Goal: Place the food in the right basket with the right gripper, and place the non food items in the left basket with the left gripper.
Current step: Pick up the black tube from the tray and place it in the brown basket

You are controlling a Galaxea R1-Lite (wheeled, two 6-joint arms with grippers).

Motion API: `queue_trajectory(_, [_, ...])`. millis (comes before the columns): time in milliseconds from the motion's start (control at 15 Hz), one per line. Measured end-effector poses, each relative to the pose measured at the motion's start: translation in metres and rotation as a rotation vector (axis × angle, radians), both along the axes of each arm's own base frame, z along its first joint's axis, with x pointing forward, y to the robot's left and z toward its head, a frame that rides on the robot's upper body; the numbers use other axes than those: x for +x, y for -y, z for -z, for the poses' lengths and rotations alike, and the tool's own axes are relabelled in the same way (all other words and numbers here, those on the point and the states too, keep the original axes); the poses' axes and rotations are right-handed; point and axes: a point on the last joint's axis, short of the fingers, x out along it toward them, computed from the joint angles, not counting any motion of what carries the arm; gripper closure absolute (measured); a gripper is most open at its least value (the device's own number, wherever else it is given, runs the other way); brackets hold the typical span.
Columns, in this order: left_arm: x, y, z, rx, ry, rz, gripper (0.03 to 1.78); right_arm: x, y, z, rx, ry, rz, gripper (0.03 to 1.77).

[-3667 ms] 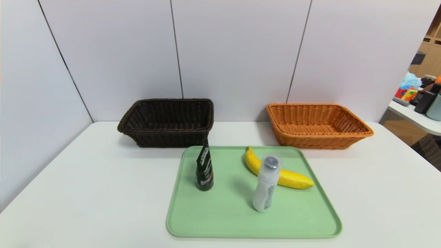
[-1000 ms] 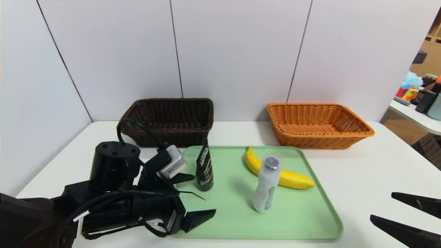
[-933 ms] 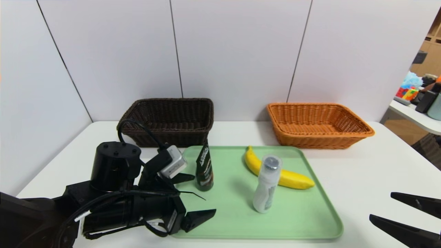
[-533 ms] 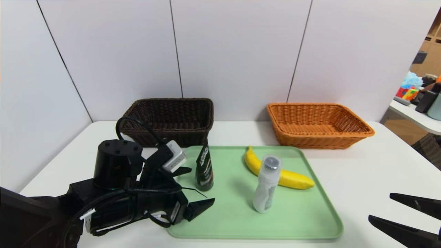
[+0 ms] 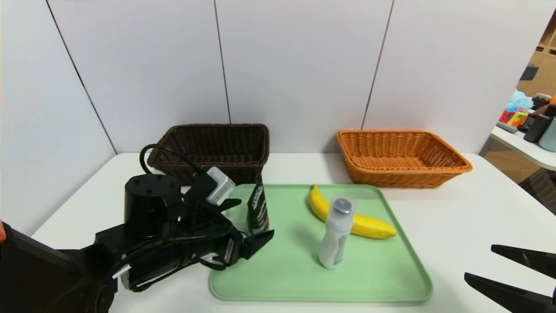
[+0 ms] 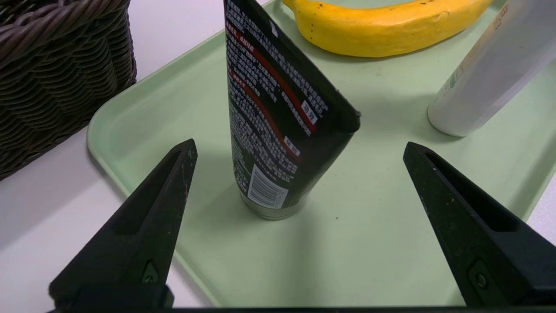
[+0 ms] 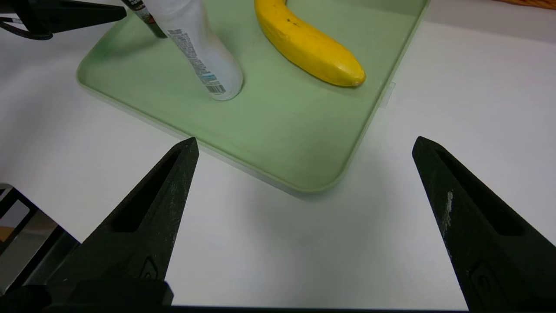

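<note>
Closing in on the tube (image 5: 258, 208), the left hand (image 5: 249, 224), jaws apart, now brackets it for a grab; the right hand (image 5: 512, 274) waits apart off the tray (image 5: 391, 282)

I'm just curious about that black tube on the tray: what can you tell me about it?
The black tube looks like soft plastic, printed with white text, red stripes and a barcode. It stands upright on its cap, crimped flat end up, on the green tray near its left edge. The open left gripper flanks it without touching.

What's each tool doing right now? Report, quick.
Left tool: open, empty, straddling the black tube on the green tray.
Right tool: open, empty, parked off the tray's near right corner.
</note>
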Motion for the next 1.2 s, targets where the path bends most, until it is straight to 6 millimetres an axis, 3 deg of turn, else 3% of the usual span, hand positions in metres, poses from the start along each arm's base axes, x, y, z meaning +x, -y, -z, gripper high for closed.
queue_trajectory(533, [0.003,0.023,0.016,-0.031,0.074,-0.075,0.12,0.000,0.000,0.001,-0.014,0.001,-0.007,0.10])
queue_trajectory(1200, [0.012,0.029,0.030,-0.045,0.106,-0.103,0.12,-0.001,0.000,0.004,-0.027,0.000,-0.016,0.10])
